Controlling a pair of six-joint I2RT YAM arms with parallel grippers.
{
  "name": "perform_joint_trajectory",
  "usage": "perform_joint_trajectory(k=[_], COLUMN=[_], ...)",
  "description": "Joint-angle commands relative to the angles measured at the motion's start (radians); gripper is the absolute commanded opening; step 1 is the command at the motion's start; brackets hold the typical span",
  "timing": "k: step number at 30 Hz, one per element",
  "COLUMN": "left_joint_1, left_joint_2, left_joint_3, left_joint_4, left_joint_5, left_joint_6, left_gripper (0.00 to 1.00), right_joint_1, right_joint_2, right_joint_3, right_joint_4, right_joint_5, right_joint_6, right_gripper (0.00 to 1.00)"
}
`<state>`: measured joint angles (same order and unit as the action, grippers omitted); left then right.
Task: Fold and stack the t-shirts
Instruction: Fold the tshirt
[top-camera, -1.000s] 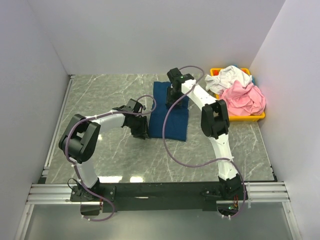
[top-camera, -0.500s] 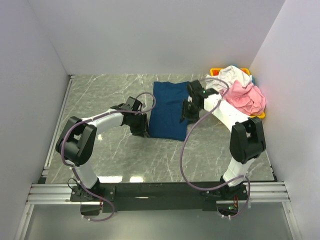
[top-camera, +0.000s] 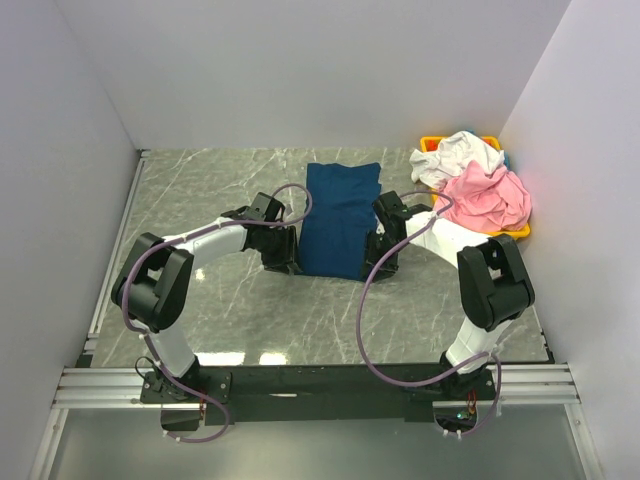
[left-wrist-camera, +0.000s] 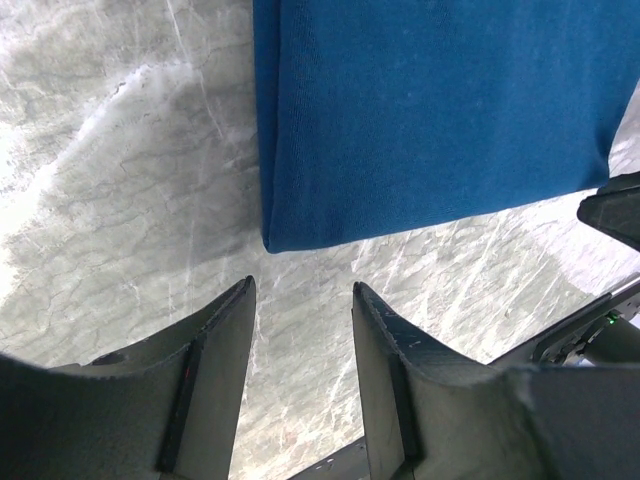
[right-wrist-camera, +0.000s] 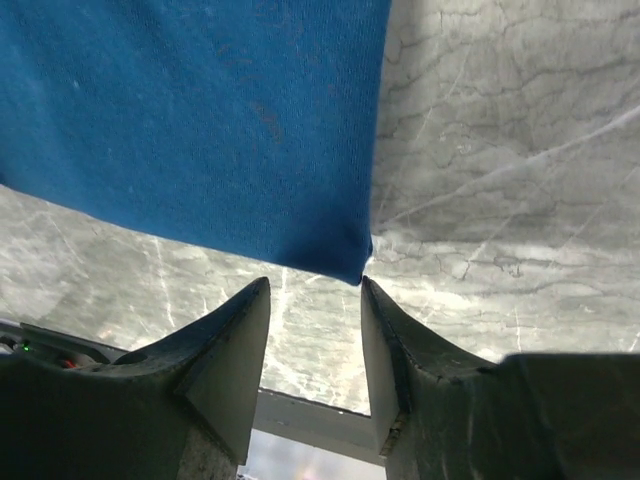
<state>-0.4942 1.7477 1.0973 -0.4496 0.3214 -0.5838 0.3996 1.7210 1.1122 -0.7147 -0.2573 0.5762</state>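
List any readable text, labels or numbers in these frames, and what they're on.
None: no words, numbers or logos can be read in any view.
The blue t-shirt shows plain cloth, with no print facing up.
The pink shirt, white shirt and yellow bin show no lettering.

Looks like a robotics lab test cell. Boxed in by plain white panels (top-camera: 300, 80) across the top, left and right of the frame. Floored with a marble-patterned tabletop (top-camera: 200, 190). Edged along the bottom with an aluminium rail (top-camera: 100, 388) bearing the left arm (top-camera: 160, 290) and right arm (top-camera: 492, 285), both trailing purple cables (top-camera: 362, 300).
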Motion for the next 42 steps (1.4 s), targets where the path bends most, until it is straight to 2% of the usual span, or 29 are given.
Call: perform_joint_trajectory(k=[1, 30, 33, 42], left_joint_1=[-0.003, -0.003, -0.003, -0.003], left_joint_2=[-0.01, -0.03, -0.031, -0.01], left_joint_3=[0.022, -0.013, -0.017, -0.014], left_joint_4=[0.022, 0.029, 0.031, 0.043], left_joint_5=[0.018, 0.013, 0.011, 0.004], left_joint_6=[0.001, -0.01, -0.01, -0.019], left_gripper=[0.5, 0.5, 0.5, 0.49], right_joint_1=[0.007, -0.031, -0.033, -0.034], right_joint_2=[0.0, -0.009, 0.008, 0.045], right_joint_3=[-0.006, -0.081, -0.086, -0.097], right_joint_4=[0.041, 0.11, 0.123, 0.13], right_joint_5=[-0.002, 0.046, 0.056, 0.052], right_joint_6=[0.013, 0.051, 0.045, 0.024], right_gripper=[0.48, 0.46, 0.43, 0.2])
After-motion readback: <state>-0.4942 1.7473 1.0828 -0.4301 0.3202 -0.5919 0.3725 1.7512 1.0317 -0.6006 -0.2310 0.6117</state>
